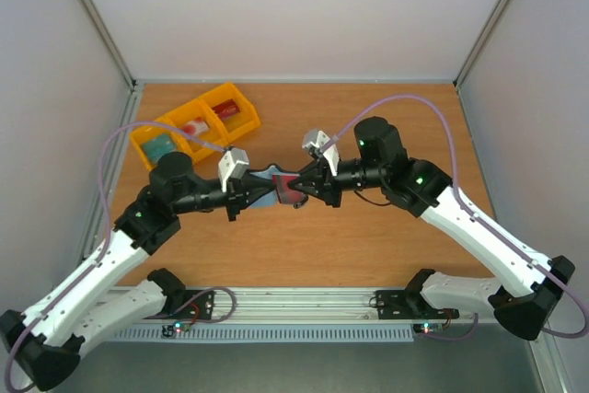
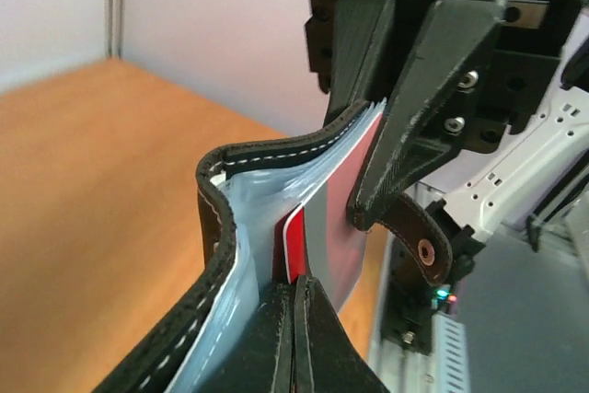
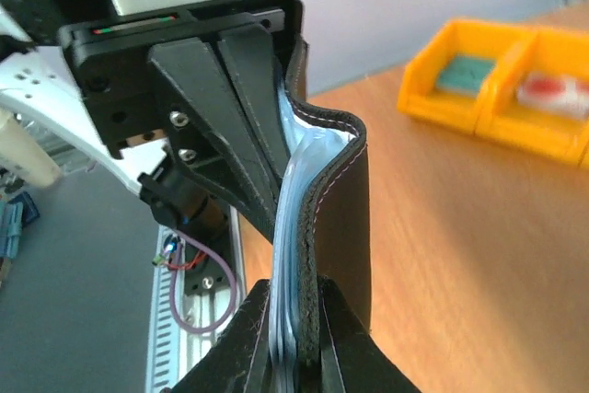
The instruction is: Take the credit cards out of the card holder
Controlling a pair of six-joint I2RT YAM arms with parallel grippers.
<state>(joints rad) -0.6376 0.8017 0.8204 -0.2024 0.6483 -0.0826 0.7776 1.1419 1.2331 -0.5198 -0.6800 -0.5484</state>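
We are holding the card holder (image 1: 267,181) aloft over the middle of the surface (image 1: 368,246). The right end effector (image 3: 299,294) is clamping its right edge. The left end effector (image 2: 294,290) is pinching together, seemingly on the red credit card (image 2: 293,241). Next, we are judging, comes a straight leftward pull. The lining is hiding any further cards.

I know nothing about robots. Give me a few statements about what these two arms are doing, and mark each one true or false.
1. The card holder lies flat on the table. False: both arms' jaws hold it up in the air between them.
2. A red card shows inside the card holder. True.
3. The left jaws stand wide open. False: they are shut, pinching at the red card.
4. Yellow bins sit at the far left of the table. True.
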